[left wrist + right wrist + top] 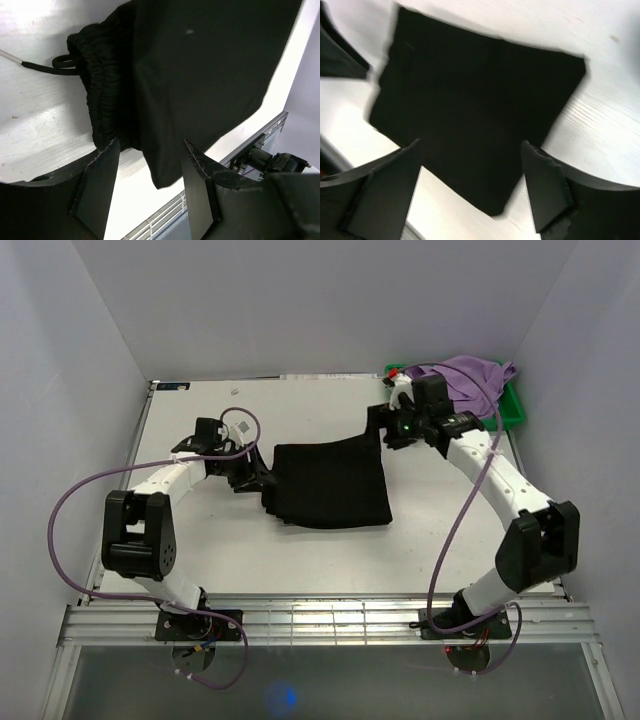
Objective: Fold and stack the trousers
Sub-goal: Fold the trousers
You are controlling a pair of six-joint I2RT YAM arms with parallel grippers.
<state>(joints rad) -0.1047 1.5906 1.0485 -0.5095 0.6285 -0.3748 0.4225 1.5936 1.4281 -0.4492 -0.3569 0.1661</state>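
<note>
1. On the near side of the trousers (330, 483), the two arm bases stand bolted at the edge of the white table (300, 560), one to the left of the folded cloth and one to the right.
2. The trousers lie at mid-table, folded into a rough black rectangle and flat on the surface. Their layered edges step outward along the left side.
3. At the trousers' left edge, the left gripper (255, 478) sits low with its fingers spread and clasping nothing. Its wrist view shows the gathered elastic waistband (100, 75) just beside one fingertip, and a black drawstring (60, 62) trailing from the waistband onto the table.
4. At the trousers' far right corner, the right gripper (385, 430) hangs above the table with its fingers parted wide and empty. Its wrist view looks down on the dark rectangle, which shows between the two fingers.
5. Beyond the trousers, toward the far right corner, a lilac garment (470, 375) lies heaped over a green bin (515, 405).
</note>
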